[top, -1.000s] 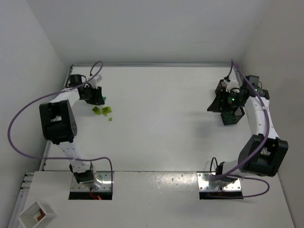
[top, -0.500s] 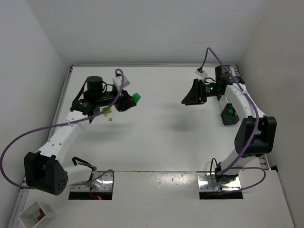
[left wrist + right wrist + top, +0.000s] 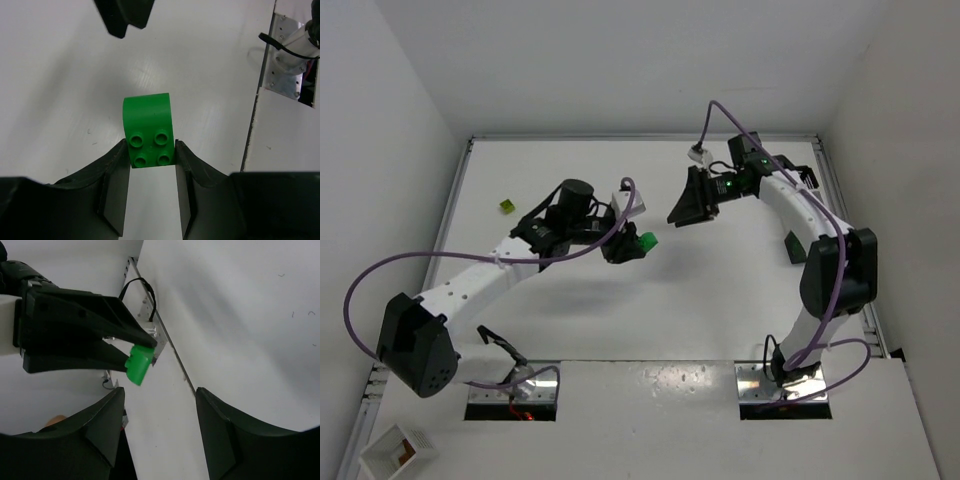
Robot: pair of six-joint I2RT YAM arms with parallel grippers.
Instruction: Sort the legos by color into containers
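The green brick [image 3: 646, 241] is pinched at its studded end between the left gripper's [image 3: 633, 244] two fingers and held up above the middle of the table [image 3: 720, 300]. In the left wrist view its four studs face the camera and its rounded end sticks out past the fingertips [image 3: 119, 152]. The right gripper [image 3: 684, 211] hangs near it, pointing at it, jaws spread with nothing between them; its wrist view shows the brick [image 3: 138, 363] in the left gripper's tips, apart from its own fingers [image 3: 107, 415]. A lime brick [image 3: 506, 206] lies on the far left of the table, with more hidden under the left arm. A black bin [image 3: 791, 246] is mostly hidden behind the right arm.
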